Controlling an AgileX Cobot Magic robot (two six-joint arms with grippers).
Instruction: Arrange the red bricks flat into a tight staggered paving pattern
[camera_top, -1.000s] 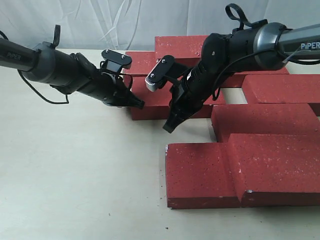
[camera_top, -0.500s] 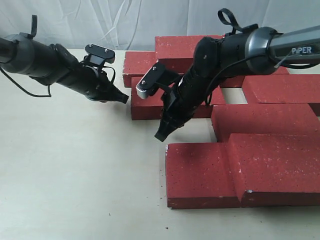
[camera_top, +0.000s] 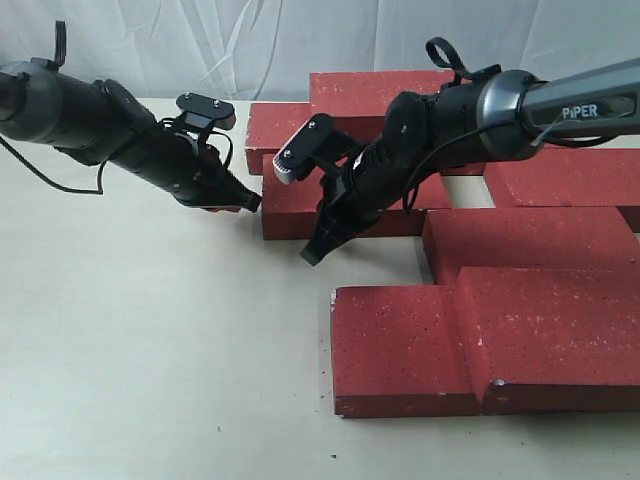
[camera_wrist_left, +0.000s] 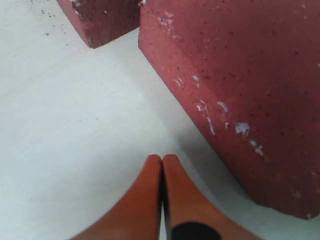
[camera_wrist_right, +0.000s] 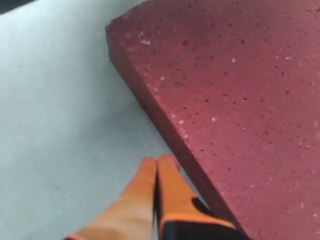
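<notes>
Seven red bricks (camera_top: 530, 245) in plain sight on the one table (camera_top: 150, 350), and maybe more, since the right arm (camera_top: 470, 105) covers part of the back rows. Two arms in play, counting the left arm (camera_top: 80, 120). Two grippers: left gripper (camera_top: 250, 203), right gripper (camera_top: 310, 257).

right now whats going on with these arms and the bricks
Two robot arms are working on red bricks lying flat on a pale table. Both grippers are shut and empty: the left gripper sits near one end of a middle brick, and the right gripper points down just off that brick's front edge. Gaps show between several bricks, so the pattern is not tight yet.
</notes>
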